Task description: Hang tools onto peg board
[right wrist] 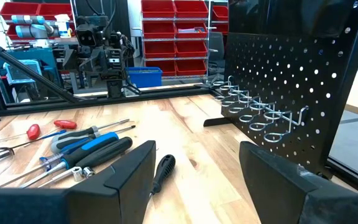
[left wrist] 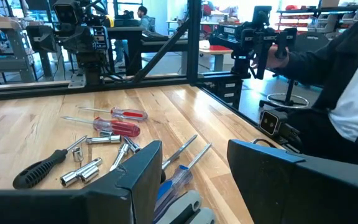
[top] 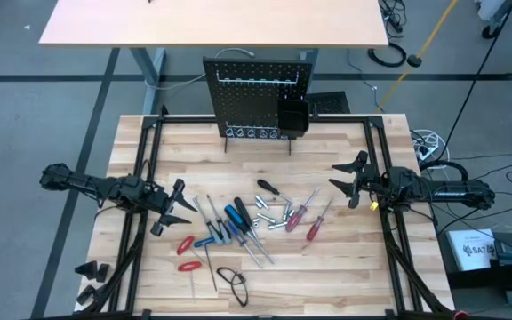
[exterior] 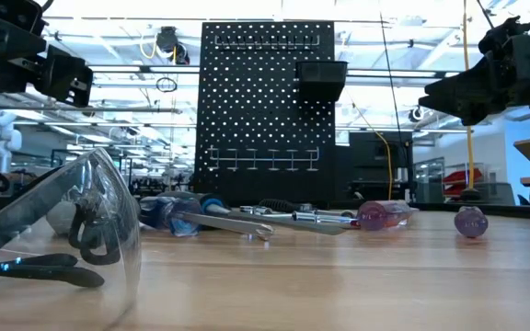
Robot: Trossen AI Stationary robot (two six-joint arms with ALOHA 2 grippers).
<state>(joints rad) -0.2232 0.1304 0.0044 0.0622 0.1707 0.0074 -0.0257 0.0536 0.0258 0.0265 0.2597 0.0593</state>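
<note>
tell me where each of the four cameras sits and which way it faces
high: overhead, straight down on the peg board, the tools, left gripper and right gripper.
low: tabletop height, facing the board across safety glasses; both arms hang above.
left wrist: over its open fingers toward the tools.
right wrist: over its open fingers toward the board.
shared: every view shows tools.

**Bench and its load**

The wooden bench (top: 345,267) carries the peg board (top: 258,98) at upper centre, scattered tools (top: 238,222) in the frame's middle, and safety glasses (top: 232,283) at lower centre.
</note>
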